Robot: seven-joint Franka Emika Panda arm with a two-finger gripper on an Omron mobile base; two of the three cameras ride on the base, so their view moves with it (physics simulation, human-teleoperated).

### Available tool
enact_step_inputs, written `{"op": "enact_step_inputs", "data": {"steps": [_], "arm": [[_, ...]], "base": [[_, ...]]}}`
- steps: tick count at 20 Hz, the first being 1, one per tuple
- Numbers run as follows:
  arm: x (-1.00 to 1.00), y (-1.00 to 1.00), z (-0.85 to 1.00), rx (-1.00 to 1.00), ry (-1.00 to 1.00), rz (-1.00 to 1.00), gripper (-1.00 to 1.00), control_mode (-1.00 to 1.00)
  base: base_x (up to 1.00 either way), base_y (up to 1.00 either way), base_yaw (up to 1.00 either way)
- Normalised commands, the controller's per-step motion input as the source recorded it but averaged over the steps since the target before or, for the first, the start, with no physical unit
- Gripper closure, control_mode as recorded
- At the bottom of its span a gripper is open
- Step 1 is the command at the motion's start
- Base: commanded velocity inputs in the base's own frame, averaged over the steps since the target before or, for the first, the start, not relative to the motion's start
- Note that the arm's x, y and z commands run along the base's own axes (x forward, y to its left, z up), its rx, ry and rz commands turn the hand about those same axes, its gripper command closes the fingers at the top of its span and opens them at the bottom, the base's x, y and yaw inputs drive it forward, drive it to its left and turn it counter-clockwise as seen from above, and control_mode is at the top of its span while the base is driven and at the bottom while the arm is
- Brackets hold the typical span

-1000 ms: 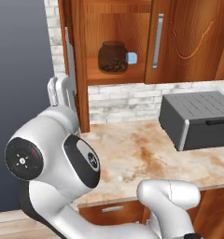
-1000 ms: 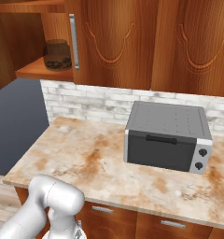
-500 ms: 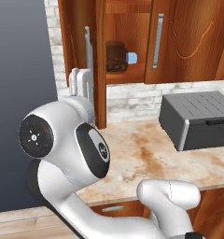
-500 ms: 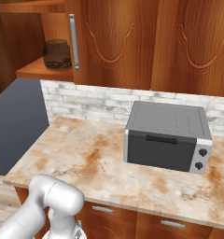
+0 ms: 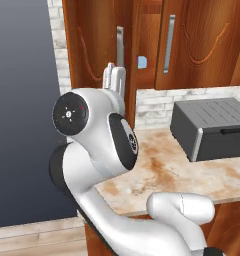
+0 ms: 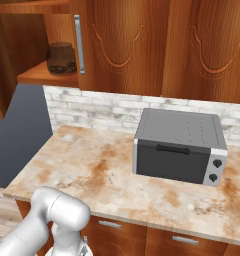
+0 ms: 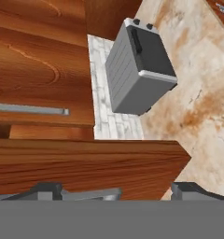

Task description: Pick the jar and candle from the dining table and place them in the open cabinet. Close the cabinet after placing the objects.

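The jar (image 6: 61,58) stands on the shelf inside the cabinet (image 6: 132,45), at its left end. In the left base view the cabinet's left door (image 5: 92,45) is swung partly shut and covers the jar. My gripper (image 5: 115,80) is pressed against that door, just below its silver bar handle (image 5: 120,47). In the hand view the gripper (image 7: 118,191) is open, its fingertips (image 7: 48,189) wide apart, with the door's edge (image 7: 86,163) right in front of them. The candle is in view on the shelf; the dining table is out of view.
The candle, a small pale-blue cube (image 5: 142,62), shows through the gap between the doors. A grey toaster oven (image 6: 179,145) stands on the marbled counter (image 6: 87,165) under the cabinet, against the brick wall. The right door's handle (image 5: 168,42) is nearby. A dark wall lies left.
The left door has swung rightward from wide open to about half open, with my gripper moving along with it. In the left base view the jar is now covered by the door.
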Motion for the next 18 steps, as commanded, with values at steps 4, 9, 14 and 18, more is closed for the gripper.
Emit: {"op": "enact_step_inputs", "data": {"steps": [4, 9, 14, 18], "arm": [[0.32, -0.43, -0.05, 0.12, 0.00, -0.10, -1.00, -1.00], [0.34, -0.43, -0.05, 0.10, 0.00, -0.09, -1.00, -1.00], [0.41, -0.43, -0.06, 0.08, 0.00, -0.05, -1.00, -1.00], [0.46, -0.41, -0.07, 0.07, 0.00, -0.01, -1.00, -1.00]], "base": [[0.00, 0.00, 0.00], [0.00, 0.00, 0.00], [0.00, 0.00, 0.00], [0.00, 0.00, 0.00]]}}
